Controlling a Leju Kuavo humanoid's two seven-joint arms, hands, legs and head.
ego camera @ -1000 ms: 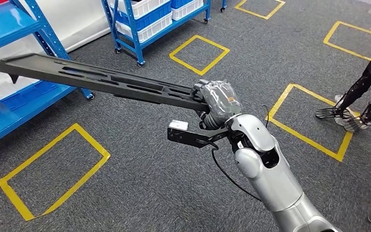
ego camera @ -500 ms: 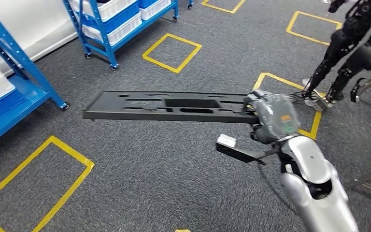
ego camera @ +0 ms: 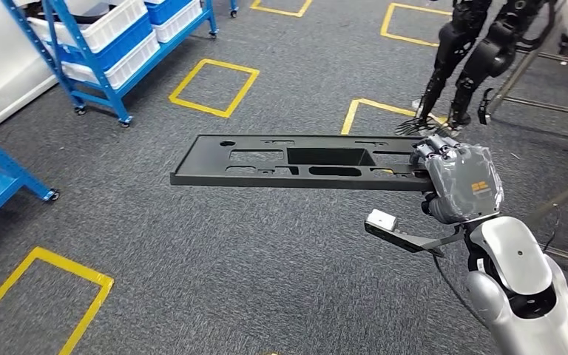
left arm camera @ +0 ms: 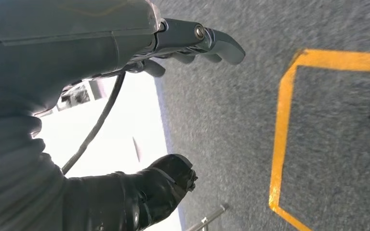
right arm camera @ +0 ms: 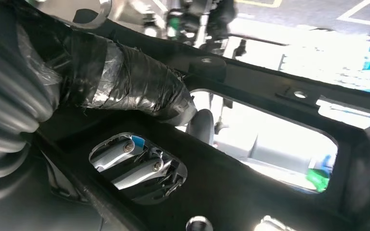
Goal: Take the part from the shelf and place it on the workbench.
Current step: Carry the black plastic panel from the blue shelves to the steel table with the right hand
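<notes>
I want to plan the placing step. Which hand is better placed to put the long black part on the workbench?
The right hand. It already grips one end of the black part, carrying it roughly level above the carpet. The left hand holds nothing, its fingers apart over the floor.

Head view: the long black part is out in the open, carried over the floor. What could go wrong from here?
The right hand grips the long black part at one end only, so the far end may sag or twist in the grip. The part also sticks out sideways and could clip the blue shelf or the dark robot figure standing nearby.
</notes>
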